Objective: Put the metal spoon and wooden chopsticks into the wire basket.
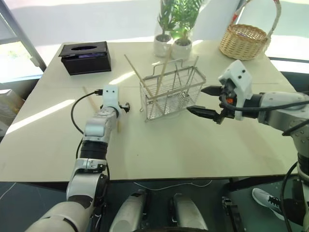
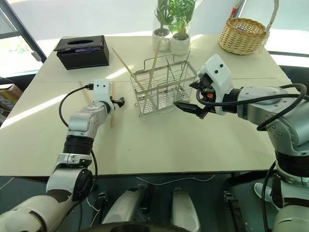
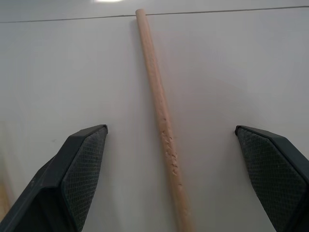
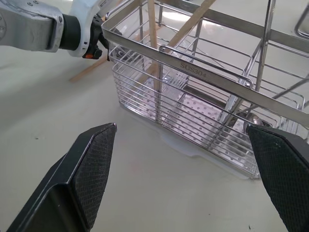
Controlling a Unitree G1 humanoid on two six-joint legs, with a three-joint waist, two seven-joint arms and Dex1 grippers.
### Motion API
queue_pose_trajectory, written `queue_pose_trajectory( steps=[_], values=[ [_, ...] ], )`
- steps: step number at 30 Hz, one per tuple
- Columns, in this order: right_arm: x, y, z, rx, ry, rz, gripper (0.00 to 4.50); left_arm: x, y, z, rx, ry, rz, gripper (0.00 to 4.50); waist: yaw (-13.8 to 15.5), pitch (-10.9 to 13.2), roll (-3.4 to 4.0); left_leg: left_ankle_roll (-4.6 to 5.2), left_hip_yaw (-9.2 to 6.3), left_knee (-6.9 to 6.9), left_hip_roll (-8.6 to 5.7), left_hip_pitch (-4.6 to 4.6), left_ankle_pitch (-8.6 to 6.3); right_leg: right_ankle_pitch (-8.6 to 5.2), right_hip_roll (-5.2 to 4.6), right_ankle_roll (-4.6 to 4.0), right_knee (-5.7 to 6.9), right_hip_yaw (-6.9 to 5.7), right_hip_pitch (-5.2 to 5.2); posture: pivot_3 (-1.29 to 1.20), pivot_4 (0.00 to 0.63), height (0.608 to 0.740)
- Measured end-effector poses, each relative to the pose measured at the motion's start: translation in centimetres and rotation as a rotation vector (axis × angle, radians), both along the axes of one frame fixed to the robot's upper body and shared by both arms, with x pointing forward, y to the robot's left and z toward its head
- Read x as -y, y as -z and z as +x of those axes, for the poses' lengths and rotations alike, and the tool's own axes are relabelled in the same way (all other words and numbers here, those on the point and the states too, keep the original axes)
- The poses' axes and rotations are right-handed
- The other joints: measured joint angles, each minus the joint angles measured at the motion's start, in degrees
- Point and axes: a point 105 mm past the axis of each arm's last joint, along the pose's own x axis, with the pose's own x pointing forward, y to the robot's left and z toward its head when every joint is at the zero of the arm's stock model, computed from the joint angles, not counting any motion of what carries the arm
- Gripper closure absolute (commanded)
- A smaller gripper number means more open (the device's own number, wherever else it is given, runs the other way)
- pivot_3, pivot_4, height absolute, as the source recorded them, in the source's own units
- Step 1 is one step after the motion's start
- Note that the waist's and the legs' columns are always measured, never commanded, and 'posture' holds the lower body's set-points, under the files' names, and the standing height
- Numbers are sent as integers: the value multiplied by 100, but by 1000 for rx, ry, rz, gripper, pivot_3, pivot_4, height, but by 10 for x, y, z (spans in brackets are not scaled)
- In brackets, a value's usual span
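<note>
The wire basket [image 1: 171,94] stands mid-table with two wooden chopsticks [image 1: 163,72] leaning up out of it. Low inside it, a shiny rounded piece [image 4: 251,119] may be the metal spoon; I cannot tell for sure. Another chopstick [image 3: 161,116] lies flat on the table between the open fingers of my left gripper [image 3: 171,131], left of the basket. One more chopstick [image 1: 90,99] lies further left. My right gripper [image 1: 195,100] hovers open just off the basket's right end, holding nothing.
A black tissue box [image 1: 86,57] sits at the back left, two potted plants [image 1: 174,43] stand behind the wire basket, and a wicker basket [image 1: 244,41] is at the back right. The pale table [image 1: 159,150] stretches toward its front edge.
</note>
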Motion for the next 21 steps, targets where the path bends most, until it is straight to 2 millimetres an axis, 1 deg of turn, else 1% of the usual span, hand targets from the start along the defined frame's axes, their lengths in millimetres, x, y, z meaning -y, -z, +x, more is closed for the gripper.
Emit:
queue_pose_trajectory(
  steps=[9, 21],
  values=[
    [0, -1, 3, 17, 5, 10, 50, -9, -9, -8, -141, -64, -30, 0, 10, 1, -1, 5, 4, -4, 1, -3, -4, 2, 0, -2, 0, 2, -9, 0, 150, 740],
    [-2, 1, 4, 19, 9, 21, 50, -9, -8, -9, -155, -82, -67, 0, 58, 0, 0, 5, 8, -2, 1, -2, -5, 5, 0, -2, 1, 3, -8, 0, 150, 740]
  ],
)
